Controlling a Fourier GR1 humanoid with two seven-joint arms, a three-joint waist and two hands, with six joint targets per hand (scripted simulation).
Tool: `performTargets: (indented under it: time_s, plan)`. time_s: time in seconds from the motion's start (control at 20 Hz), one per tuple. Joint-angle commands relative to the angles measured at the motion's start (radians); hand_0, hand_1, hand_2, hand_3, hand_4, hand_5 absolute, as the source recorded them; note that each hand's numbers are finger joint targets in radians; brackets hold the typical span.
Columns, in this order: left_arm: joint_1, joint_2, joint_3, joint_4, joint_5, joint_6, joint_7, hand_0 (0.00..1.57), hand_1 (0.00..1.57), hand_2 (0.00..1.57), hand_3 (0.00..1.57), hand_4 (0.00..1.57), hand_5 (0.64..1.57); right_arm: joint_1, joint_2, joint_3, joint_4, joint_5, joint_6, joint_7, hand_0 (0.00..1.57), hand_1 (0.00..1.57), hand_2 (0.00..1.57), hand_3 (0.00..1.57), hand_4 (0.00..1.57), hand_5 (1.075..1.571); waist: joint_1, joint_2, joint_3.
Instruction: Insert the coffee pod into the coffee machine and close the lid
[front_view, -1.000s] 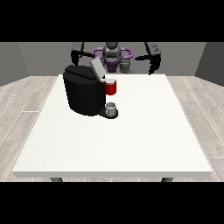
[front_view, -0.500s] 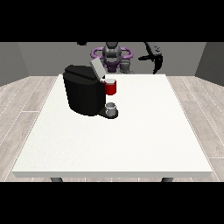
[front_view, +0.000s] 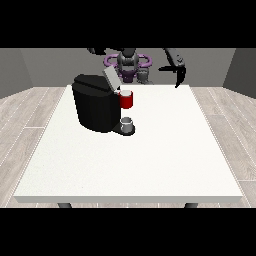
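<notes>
The lid (front_view: 111, 79) stands tilted open on the machine (front_view: 96, 102), so closing is left. A grey cup (front_view: 128, 121) sits on the tray at the machine's foot, below a red thing at the machine (front_view: 126, 100); inserting looks done. The hand at the view's right (front_view: 177, 70) hangs relaxed, holding nothing, above the table's (front_view: 150, 165) far edge. The other hand (front_view: 96, 51) is too cropped to tell. Room lies wide right of the machine.

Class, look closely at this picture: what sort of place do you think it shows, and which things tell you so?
Probably a bare test room for a kitchen chore: a large white table, a black coffee machine with raised lid, and a wood-look floor under plain grey walls.
</notes>
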Motion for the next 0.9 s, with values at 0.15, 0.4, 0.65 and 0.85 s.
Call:
performTargets:
  time_s: [0.15,0.4,0.65,0.85]
  plan:
    - [0.045,-0.07,-0.086,-0.154,-0.004,0.035,0.046,0.0,0.0,0.0,0.0,0.18,1.571,-0.115,0.002,-0.014,0.073,0.087,-0.1,0.045,0.0,0.0,0.0,0.0,0.21,1.571,0.075,0.047,0.0003]
    - [0.016,0.012,-0.05,-0.187,0.043,0.005,0.035,0.0,0.0,0.0,0.0,0.36,1.571,-0.215,0.002,-0.028,0.109,0.064,-0.107,0.09,0.0,0.0,0.0,0.0,0.35,1.571,0.054,0.107,0.0001]
    - [0.029,0.0,-0.075,-0.224,0.03,0.009,-0.01,0.0,0.0,0.0,0.0,0.38,1.571,-0.306,-0.046,-0.189,0.249,0.029,-0.091,-0.009,0.0,0.0,0.0,0.0,0.41,1.571,0.095,0.201,0.0001]
    - [0.014,-0.007,-0.06,-0.202,0.049,0.04,-0.022,0.0,0.0,0.0,0.0,0.3,1.571,-0.374,-0.087,-0.23,0.291,0.019,-0.055,0.014,0.0,0.0,0.0,0.0,0.39,1.571,0.07,0.2,0.0]
